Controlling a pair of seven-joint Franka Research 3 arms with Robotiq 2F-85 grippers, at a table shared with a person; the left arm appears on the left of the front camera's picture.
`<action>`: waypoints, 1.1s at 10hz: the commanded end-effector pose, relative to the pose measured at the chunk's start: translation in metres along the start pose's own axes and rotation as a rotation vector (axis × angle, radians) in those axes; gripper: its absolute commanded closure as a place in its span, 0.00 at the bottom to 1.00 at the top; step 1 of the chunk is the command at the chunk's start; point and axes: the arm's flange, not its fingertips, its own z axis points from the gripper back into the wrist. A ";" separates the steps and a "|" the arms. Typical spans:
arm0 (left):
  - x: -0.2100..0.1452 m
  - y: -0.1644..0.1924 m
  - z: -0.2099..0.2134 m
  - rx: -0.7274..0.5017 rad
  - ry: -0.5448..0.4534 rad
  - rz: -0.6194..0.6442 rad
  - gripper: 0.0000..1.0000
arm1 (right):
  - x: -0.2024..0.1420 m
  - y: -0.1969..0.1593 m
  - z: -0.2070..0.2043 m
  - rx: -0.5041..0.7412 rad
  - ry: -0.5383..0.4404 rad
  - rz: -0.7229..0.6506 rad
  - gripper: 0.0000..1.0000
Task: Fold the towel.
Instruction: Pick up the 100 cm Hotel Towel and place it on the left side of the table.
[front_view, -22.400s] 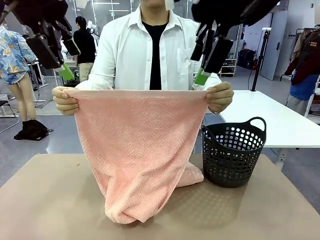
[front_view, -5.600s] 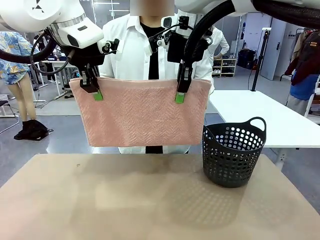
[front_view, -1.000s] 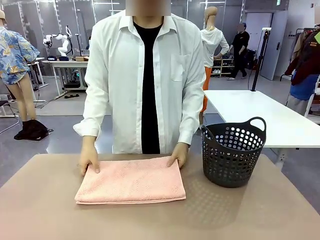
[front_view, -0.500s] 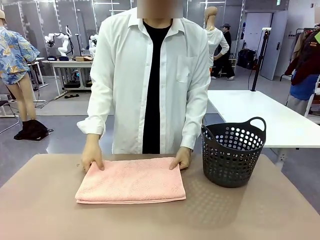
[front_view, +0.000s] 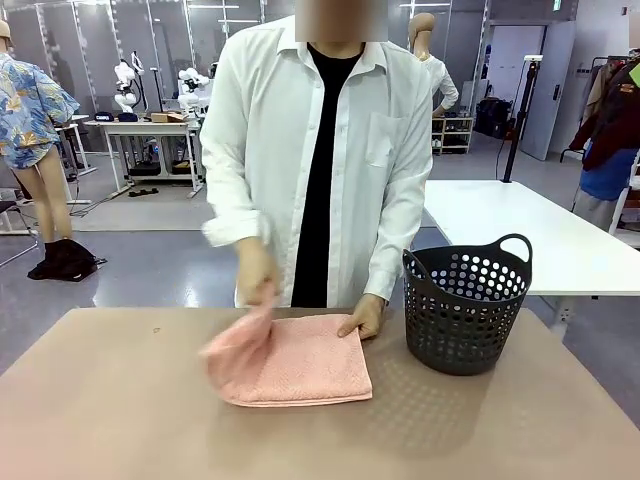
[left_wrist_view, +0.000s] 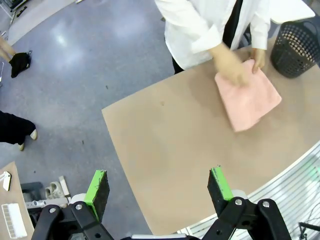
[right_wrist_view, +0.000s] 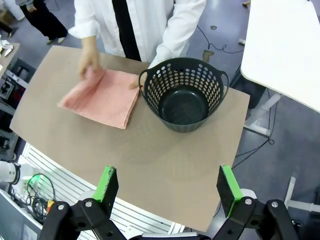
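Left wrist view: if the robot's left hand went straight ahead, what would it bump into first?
Most likely the bare table. The left hand points down at it, open, with nothing in between as far as I can see. The towel lies off to one side, out of its way.

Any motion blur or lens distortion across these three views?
Front view: the person's hand holding the towel by its raised end is smeared; the other hand and the basket are sharp. Left wrist view: that hand is smeared too, and the table edge bows from the wide lens. Right wrist view: basket crisp, but the towel's raised end and the hand on it smeared.
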 end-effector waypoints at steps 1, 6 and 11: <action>0.000 0.000 0.000 -0.002 0.008 0.003 0.00 | 0.000 0.000 0.002 -0.002 0.001 -0.002 0.00; 0.000 0.000 0.000 -0.002 0.008 0.003 0.00 | 0.000 0.000 0.002 -0.002 0.001 -0.002 0.00; 0.000 0.000 0.000 -0.002 0.008 0.003 0.00 | 0.000 0.000 0.002 -0.002 0.001 -0.002 0.00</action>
